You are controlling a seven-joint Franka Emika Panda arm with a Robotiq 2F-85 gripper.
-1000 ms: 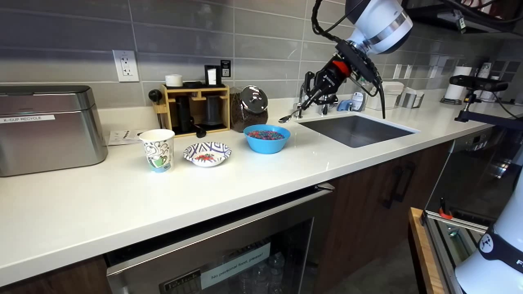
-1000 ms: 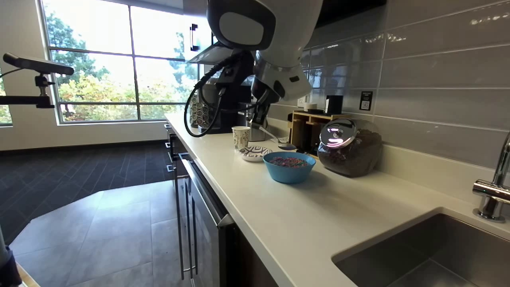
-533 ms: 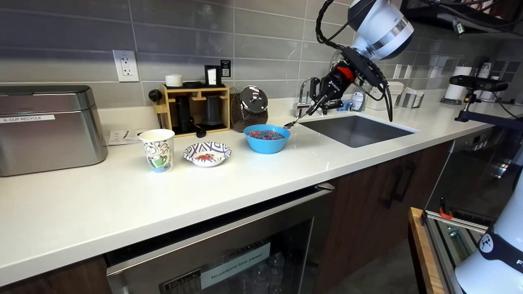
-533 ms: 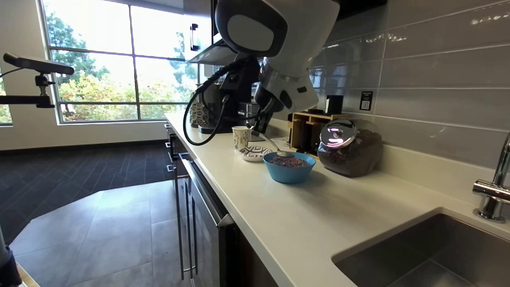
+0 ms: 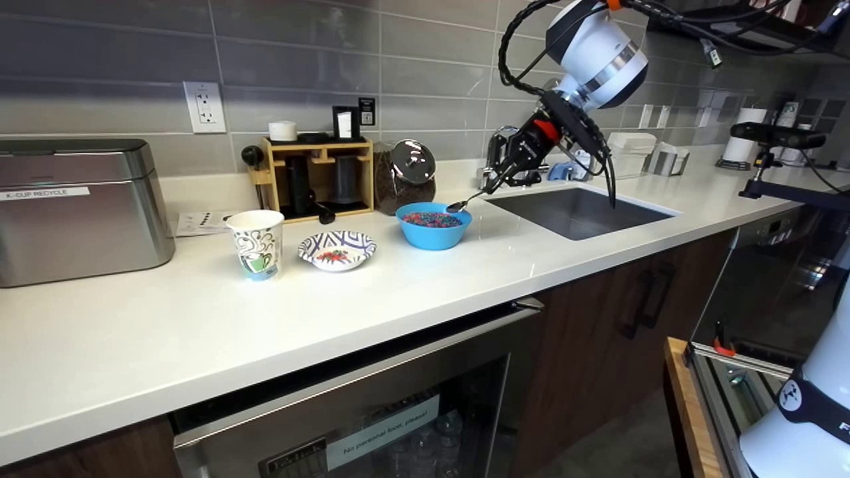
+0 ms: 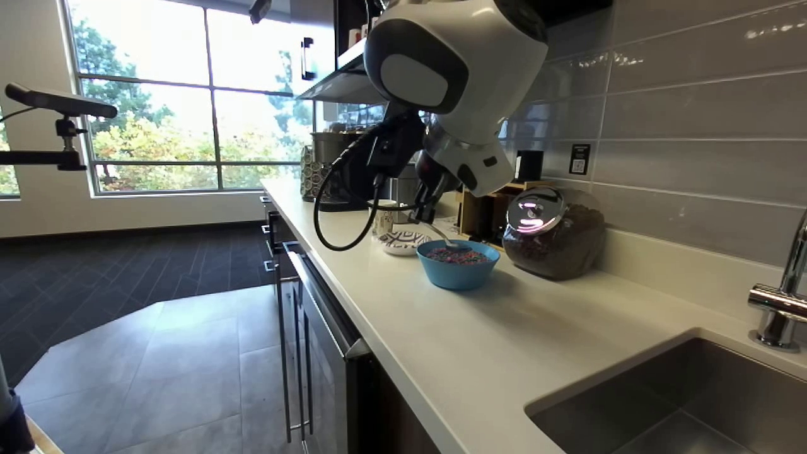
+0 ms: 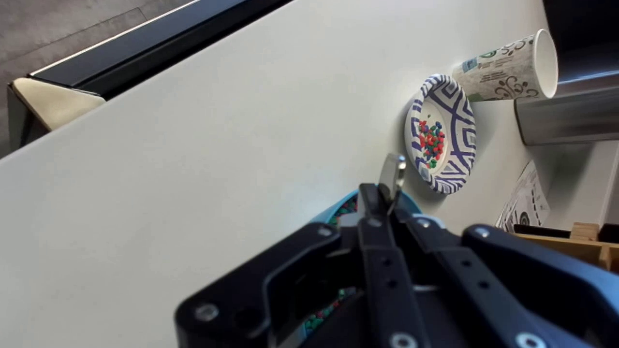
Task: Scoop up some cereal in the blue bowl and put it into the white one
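The end effector [image 7: 385, 199] is clamped on a spoon [image 5: 457, 207], whose head is over the blue bowl [image 5: 433, 237]. Left of that bowl on the worktop [image 5: 199, 299] sits the white bowl [image 5: 357, 244] (cereal [image 7: 432, 145] inside).

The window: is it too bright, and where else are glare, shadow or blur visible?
Partly: in an exterior view, the window is washed out near its top, the jar lid has pinkish glare, and the blue bowl casts a soft shadow; in the wrist view, the gripper looks a little softer than the white patterned bowl.
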